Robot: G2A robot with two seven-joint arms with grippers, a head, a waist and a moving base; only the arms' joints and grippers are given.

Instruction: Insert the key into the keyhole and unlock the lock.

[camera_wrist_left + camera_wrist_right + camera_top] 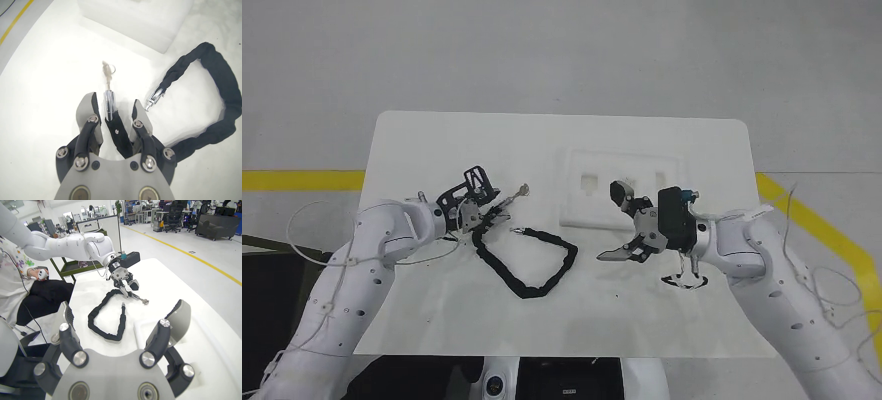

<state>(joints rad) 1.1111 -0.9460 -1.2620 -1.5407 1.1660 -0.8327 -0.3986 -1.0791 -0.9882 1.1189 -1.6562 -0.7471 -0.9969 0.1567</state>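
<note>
Ideally the left claw, open astride the lock barrel, should be opening wider to back away, leaving the key in the unlocked lock, the right claw empty and gaping

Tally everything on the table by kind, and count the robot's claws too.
Black chain lock: 1
Key: 1
White foam tray: 1
Claws: 2, the left claw and the right claw, both open
Total: 5
</note>
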